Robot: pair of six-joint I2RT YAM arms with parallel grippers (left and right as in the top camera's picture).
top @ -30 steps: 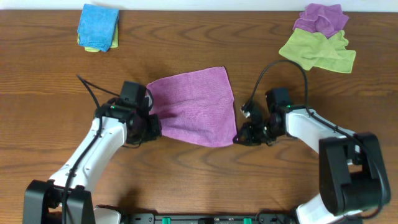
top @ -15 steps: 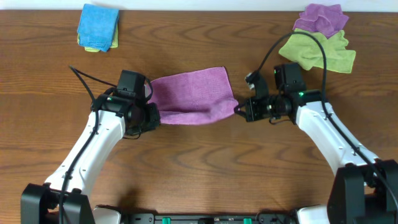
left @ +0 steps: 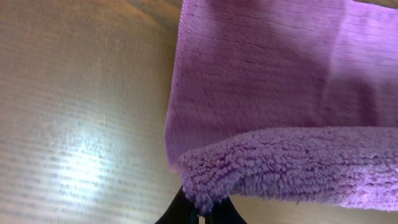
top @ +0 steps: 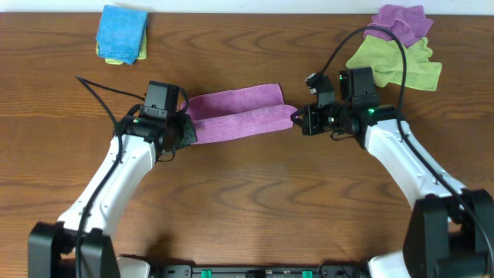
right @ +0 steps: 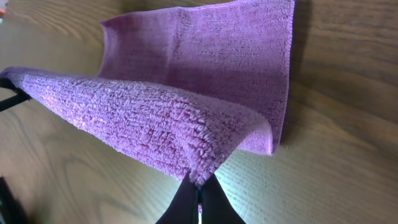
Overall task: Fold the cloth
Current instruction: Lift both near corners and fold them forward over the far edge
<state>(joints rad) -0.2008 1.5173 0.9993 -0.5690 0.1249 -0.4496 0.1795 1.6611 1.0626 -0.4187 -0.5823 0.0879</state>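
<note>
From overhead, the cloth stretches half-folded between my left pincer and right pincer, mid-table (its far edge lies on the wood). Left wrist: my fingers are pressed onto one lifted corner. Right wrist: my fingers pinch the other corner, raised over the lower layer.

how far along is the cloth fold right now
Done: the left gripper and right gripper are each shut on a near corner of the cloth. In hand: that edge is raised, curling over the far half. Left: lay it on the far edge and release.
</note>
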